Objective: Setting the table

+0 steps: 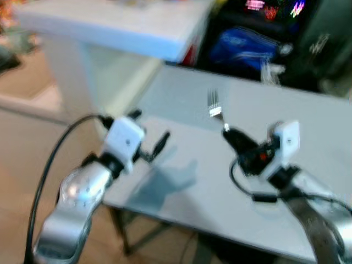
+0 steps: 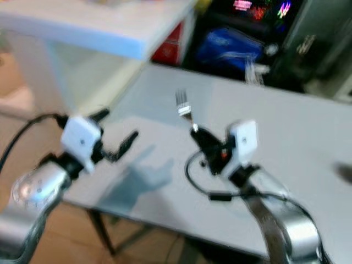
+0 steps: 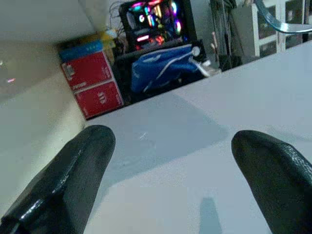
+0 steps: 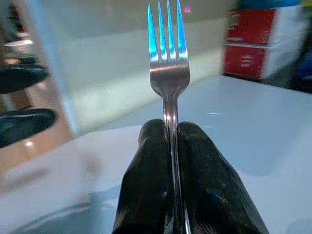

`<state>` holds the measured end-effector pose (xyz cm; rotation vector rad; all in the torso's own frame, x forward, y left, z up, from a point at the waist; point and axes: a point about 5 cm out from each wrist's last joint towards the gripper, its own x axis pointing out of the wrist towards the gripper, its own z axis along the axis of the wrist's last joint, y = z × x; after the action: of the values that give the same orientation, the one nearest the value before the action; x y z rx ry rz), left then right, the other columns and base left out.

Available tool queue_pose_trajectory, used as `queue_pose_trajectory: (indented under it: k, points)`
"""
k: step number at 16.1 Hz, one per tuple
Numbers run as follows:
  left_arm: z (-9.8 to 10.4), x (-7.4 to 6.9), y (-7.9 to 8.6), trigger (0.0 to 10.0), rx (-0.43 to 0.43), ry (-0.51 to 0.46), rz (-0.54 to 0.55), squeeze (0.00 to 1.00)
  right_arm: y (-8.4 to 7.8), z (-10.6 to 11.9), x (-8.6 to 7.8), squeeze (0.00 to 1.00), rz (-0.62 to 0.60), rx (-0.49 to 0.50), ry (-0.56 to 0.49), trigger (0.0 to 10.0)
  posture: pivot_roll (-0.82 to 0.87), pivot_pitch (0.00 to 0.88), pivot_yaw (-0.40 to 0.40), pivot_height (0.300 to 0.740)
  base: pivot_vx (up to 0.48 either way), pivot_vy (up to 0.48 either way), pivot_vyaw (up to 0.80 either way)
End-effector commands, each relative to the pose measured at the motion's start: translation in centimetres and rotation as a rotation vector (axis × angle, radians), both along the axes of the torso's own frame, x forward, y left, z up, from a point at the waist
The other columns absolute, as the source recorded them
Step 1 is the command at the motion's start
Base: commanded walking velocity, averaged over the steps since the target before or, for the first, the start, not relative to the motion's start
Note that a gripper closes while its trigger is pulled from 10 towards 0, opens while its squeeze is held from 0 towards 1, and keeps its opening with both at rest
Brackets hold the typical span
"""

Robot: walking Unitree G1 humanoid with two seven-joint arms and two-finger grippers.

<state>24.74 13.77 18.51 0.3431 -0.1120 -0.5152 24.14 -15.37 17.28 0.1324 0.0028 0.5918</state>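
We see both arms raised over the near part of the grey table [image 1: 308, 137]. The right gripper [image 1: 227, 132] reaches forward, its fingers pinched on the handle of a fork [image 1: 214, 105] whose tines point away beyond the fingertips. At the table's left edge, the left gripper [image 1: 149, 136] hovers spread, holding nothing.

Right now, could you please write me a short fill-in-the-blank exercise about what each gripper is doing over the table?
1. The right gripper holds a ____ by its handle.
2. The fork's tines number ____.
3. The left gripper has its fingers ____, with nothing between them.
4. Both grippers are above a ____ table.

Missing words: fork; four; open; white
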Motion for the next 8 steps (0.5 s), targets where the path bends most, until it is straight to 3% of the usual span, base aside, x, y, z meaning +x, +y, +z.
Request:
queue_pose_trajectory:
  k: [1, 8]
  points:
    - [-0.04, 0.09, -0.3, 10.0, 0.0, 0.0, 0.0, 0.0, -0.84, 0.79, 0.54, 0.0, -0.059, 0.007, -0.043, 10.0, -0.03, 0.0, -0.038, 0.74, 0.0, -0.48, 0.0]
    - [-0.22, 0.06, -0.55, 10.0, -0.002, 0.008, -0.01, 0.0, -0.61, 1.04, 0.16, 0.0, -0.044, 0.025, -0.045, 10.0, -0.04, 0.006, -0.032, 0.74, 0.0, -0.48, 0.0]
